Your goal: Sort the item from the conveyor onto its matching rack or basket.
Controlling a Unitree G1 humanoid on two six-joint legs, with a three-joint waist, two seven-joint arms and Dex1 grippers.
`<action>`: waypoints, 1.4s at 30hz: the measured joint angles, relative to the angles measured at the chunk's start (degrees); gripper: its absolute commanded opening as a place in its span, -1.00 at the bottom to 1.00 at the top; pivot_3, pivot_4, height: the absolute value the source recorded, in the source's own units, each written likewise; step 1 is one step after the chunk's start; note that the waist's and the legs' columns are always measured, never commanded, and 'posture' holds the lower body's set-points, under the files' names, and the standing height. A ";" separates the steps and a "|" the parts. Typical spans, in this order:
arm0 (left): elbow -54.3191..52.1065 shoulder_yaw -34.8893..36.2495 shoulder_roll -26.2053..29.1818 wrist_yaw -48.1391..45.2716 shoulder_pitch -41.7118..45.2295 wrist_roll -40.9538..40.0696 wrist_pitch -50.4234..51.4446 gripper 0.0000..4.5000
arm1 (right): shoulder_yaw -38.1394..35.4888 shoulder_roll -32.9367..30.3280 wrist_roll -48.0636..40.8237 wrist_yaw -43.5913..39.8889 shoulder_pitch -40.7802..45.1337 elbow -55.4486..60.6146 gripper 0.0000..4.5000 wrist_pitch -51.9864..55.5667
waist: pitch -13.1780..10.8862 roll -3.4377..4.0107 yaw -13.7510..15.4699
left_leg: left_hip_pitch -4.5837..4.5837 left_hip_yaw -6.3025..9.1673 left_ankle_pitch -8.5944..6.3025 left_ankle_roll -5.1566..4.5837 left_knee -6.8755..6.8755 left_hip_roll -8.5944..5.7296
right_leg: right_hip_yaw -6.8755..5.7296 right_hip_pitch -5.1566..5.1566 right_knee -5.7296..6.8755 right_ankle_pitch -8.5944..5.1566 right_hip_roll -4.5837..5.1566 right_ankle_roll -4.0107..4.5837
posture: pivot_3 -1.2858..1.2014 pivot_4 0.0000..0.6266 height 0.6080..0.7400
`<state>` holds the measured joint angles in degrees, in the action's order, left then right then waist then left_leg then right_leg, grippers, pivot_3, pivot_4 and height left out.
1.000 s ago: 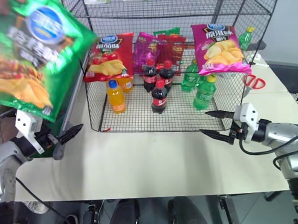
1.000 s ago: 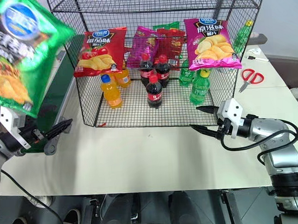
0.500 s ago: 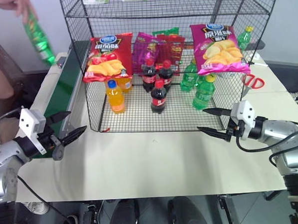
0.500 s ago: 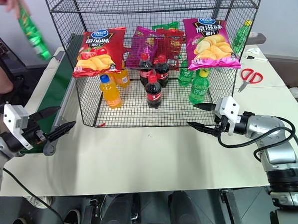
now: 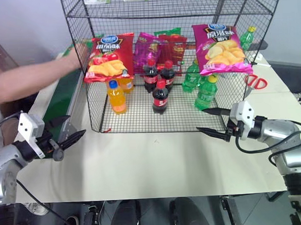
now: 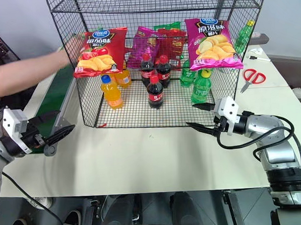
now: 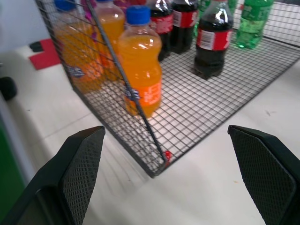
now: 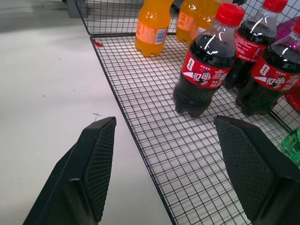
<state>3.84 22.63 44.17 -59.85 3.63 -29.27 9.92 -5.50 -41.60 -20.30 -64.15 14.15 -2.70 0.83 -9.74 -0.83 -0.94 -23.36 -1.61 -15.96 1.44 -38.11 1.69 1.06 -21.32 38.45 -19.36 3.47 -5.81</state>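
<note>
The conveyor (image 5: pixel 63 95), a dark green belt with pale rails, runs along the table's left side. A person's arm (image 5: pixel 27 81) stretches across it to the left corner of the rack (image 5: pixel 80 18). A small glossy green patch (image 5: pixel 68 48) shows at the hand; I cannot tell that it is the item. My left gripper (image 5: pixel 73 125) hangs open beside the conveyor's near end with nothing between its fingers, and its wrist view looks at the rack's corner (image 7: pixel 159 159). My right gripper (image 5: pixel 201 120) is open and empty in front of the rack's right side.
On the rack's lower tier stand orange soda bottles (image 5: pixel 117 96), cola bottles (image 5: pixel 160 97) and green bottles (image 5: pixel 206 93). A red chip bag (image 5: pixel 108 56) and a pink one (image 5: pixel 221 48) hang on the rack's front. Red scissors (image 5: pixel 254 81) lie to the right. The cream table (image 5: pixel 153 163) stretches between my grippers.
The person held the green bag up close a second ago, then lifted it away at the far left, and now reaches an arm across the conveyor. My grippers have stayed put.
</note>
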 measured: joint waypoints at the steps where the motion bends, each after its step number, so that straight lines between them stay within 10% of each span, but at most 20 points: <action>1: -0.04 0.15 0.00 0.03 -0.14 -0.04 -0.21 1.00 | 0.05 0.00 0.00 -0.05 0.09 -0.09 0.54 0.00 | 0.00 0.00 0.00 | 0.00 0.00 0.00 0.00 0.00 0.00 | 0.00 0.00 0.00 0.00 0.00 0.00 | 0.03 -0.52 0.98; 36: -6.42 4.77 -0.32 4.86 -10.83 2.75 -5.86 1.00 | 4.86 3.33 -2.00 -3.02 5.38 -1.98 0.54 5.25 | 0.00 0.00 -0.08 | 0.00 0.00 0.00 0.00 0.00 0.02 | 0.01 -0.01 0.01 0.00 0.04 0.00 | 0.03 -0.52 0.98; 42: -8.14 9.18 -0.34 6.06 -13.60 4.06 -10.59 1.00 | 7.11 5.27 -7.10 -5.34 4.70 5.50 0.96 12.02 | 0.01 0.00 -0.23 | 0.00 0.01 0.00 0.00 0.03 0.05 | 0.00 -0.02 0.01 0.00 0.03 0.01 | 0.03 -0.52 0.98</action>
<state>-4.30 31.81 43.83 -53.78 -9.97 -25.21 -0.67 1.61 -36.33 -27.40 -69.49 18.84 2.79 12.85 -9.73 -0.84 -1.18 -23.35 -1.60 -15.96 1.43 -38.08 1.74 1.06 -21.34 38.46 -19.36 3.49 -5.81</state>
